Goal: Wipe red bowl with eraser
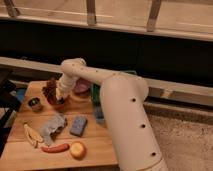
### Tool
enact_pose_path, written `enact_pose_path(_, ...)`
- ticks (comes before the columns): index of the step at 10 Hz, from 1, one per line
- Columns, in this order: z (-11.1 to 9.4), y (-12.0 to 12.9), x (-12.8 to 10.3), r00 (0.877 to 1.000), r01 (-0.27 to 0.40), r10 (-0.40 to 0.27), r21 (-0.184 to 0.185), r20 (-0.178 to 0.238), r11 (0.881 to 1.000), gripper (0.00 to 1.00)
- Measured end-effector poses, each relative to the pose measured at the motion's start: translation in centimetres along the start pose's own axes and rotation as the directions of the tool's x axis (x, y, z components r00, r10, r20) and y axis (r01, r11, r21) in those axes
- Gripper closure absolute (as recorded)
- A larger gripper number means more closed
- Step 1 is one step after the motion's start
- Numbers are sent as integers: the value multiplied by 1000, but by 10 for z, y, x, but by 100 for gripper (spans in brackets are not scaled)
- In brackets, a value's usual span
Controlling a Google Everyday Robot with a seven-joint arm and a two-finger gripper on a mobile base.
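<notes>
Your hand is down low at the far left of the table, crowded by the metal cup at its 9 o'clock, a dark reddish cluster close at 11, and the purple bowl at 2. From 3 to 5 o'clock the robot's own thick white arm walls off the right side. You have a strip of bare wood at 6 o'clock before the grey cloth and blue block.
</notes>
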Motion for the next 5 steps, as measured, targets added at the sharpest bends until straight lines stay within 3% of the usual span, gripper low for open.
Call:
enact_pose_path(2, -5, 3, -2, 1000, 7, -7, -6, 12, 1000, 100)
enact_pose_path(5, -34, 11, -10, 999, 31, -31, 8, 42, 999, 100)
